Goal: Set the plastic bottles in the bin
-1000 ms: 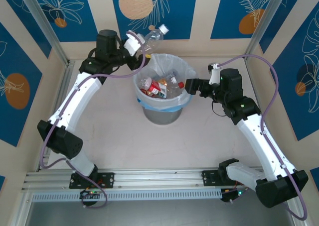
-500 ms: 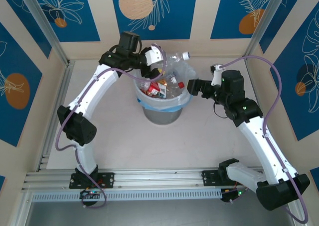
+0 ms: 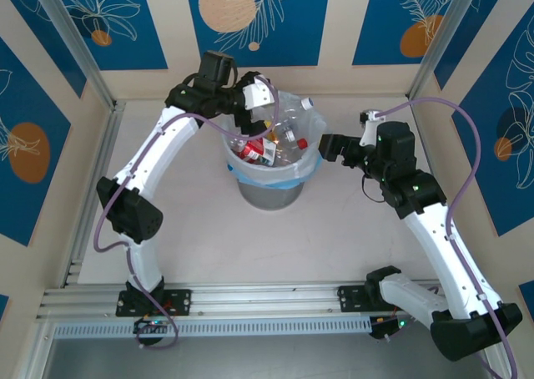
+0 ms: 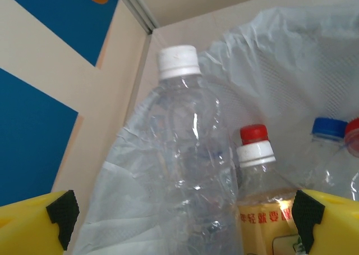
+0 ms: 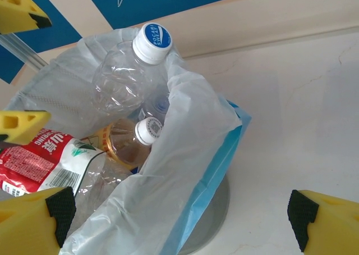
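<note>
The grey bin (image 3: 271,197), lined with a white bag (image 5: 185,171) that has a blue edge, holds several plastic bottles. My left gripper (image 3: 260,95) hangs open over the bin's back-left rim. A clear white-capped bottle (image 4: 190,154) stands loose between its wide-spread fingers (image 4: 56,215), leaning on the bag; its cap (image 3: 307,103) points right. Beside it sit a red-capped bottle with an orange label (image 4: 255,148) and a blue-capped one (image 4: 330,127). My right gripper (image 3: 327,148) is open just right of the rim, with nothing between its fingers (image 5: 314,215).
Inside the bin I also see a clear bottle with a blue-and-white cap (image 5: 151,41), an amber one with a white cap (image 5: 147,131) and a red-labelled bottle (image 5: 39,159). Walls and a metal frame post (image 3: 75,45) close in behind the bin.
The left arm swung from the back left to over the bin with the clear bottle. The bottle now sits lower in the bag. The right gripper drew slightly right.
</note>
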Available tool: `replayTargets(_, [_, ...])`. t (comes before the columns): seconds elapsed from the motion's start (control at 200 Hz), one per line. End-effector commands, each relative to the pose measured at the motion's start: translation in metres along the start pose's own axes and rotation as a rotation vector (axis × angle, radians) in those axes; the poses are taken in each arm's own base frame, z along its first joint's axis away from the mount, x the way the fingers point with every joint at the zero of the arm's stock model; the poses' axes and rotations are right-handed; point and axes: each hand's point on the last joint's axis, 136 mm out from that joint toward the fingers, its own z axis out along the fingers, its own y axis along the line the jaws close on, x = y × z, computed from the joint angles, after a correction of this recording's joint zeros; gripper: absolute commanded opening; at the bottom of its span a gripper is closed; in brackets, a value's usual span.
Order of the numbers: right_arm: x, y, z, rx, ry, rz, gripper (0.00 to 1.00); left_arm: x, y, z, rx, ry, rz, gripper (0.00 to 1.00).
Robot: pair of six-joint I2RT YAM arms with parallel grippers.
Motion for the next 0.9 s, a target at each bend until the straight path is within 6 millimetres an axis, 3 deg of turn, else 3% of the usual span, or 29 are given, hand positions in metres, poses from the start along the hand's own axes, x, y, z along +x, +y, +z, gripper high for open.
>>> replayTargets(0.0, [0.004,-0.008,0.0,0.03,-0.002,0.025,1.0,-0.047,0.017,-0.034,-0.112,-0.128,-0.06,0.99])
replayTargets(0.175, [0.009,-0.016,0.005,0.049,-0.002,0.055,1.0,-0.059,0.04,-0.058,-0.278,-0.185,-0.195,0.99])
replayTargets(0.415, [0.007,-0.038,0.011,0.124,-0.043,0.106,0.99,-0.036,0.074,-0.103,-0.644,-0.208,-0.402,0.99])
replayTargets(0.535, [0.004,-0.052,0.011,0.176,-0.073,0.13,0.99,-0.016,0.071,-0.131,-0.794,-0.217,-0.489,0.99])
replayTargets(0.705, [-0.001,-0.074,0.01,0.242,-0.13,0.164,0.99,0.019,0.049,-0.172,-0.972,-0.225,-0.598,0.99])
replayTargets(0.895, [-0.002,-0.103,0.012,0.32,-0.19,0.237,0.99,0.091,0.019,-0.222,-1.263,-0.062,-0.749,0.99])
